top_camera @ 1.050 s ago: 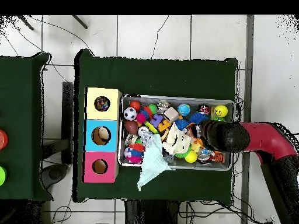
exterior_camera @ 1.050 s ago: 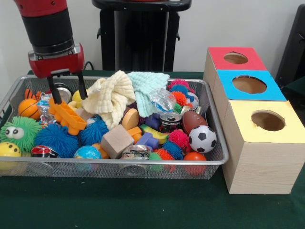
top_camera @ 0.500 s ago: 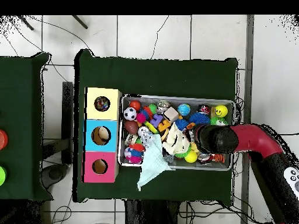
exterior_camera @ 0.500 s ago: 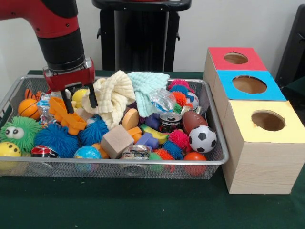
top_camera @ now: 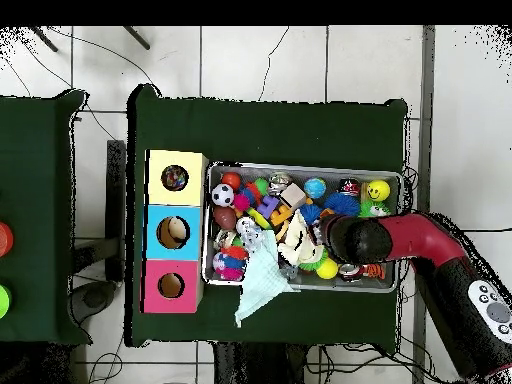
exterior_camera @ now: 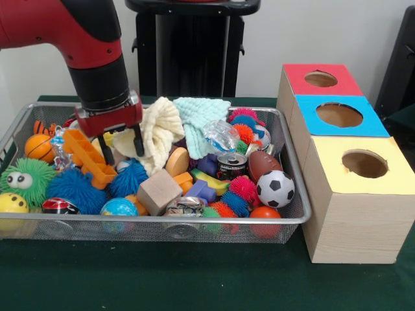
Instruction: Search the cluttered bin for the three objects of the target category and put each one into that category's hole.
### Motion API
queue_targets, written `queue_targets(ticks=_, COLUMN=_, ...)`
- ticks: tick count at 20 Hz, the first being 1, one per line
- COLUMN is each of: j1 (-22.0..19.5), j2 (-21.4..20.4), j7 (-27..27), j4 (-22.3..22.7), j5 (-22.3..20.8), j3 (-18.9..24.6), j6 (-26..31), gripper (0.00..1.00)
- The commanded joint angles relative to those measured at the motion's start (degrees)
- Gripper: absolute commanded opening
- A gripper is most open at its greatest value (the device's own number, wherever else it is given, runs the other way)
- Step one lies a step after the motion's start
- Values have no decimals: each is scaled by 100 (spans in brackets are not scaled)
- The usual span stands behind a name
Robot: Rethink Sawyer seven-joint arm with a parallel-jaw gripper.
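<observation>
Gripper is seen low over the left-centre of the wire bin, fingers spread w/ nothing between them. One tip is just beside the orange plastic piece, the other at the edge of the cream cloth.

Target category isn't given, so the pick can't be named for sure. Cream cloth is judged the likelier candidate: it's heaped at the bin's middle, partly over other toys, w/ a mint cloth touching it on the far side. In the overhead view the tips are hidden under the arm, and the mint cloth is seen hanging out over the bin's rim.

Handling (est.): cloth is light, limp and non-fragile, but it'll drape and may drag neighbours along. A raised fold near the top should be pinched, not a flat patch. Orange piece, if wanted, looks stiff, light and smooth, best taken across its narrow width. Hole for either can't be told
</observation>
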Motion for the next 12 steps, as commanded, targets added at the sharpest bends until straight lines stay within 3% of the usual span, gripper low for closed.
queue_targets(ticks=1, j1=-39, j2=266, j7=-1428, j4=-142, j5=-212, j3=73, j6=-187, gripper=100)
queue_targets(ticks=4, j1=-114, j2=67, j7=-1460, j4=-97, j5=-58, j3=124, j6=5, gripper=100)
queue_targets(ticks=8, j1=76, j2=-710, j7=-906, j4=29, j5=-383, j3=-121, j6=-191, gripper=100)
queue_targets(ticks=12, j1=128, j2=-1156, j7=-773, j4=154, j5=-559, j3=-162, j6=-355, gripper=100)
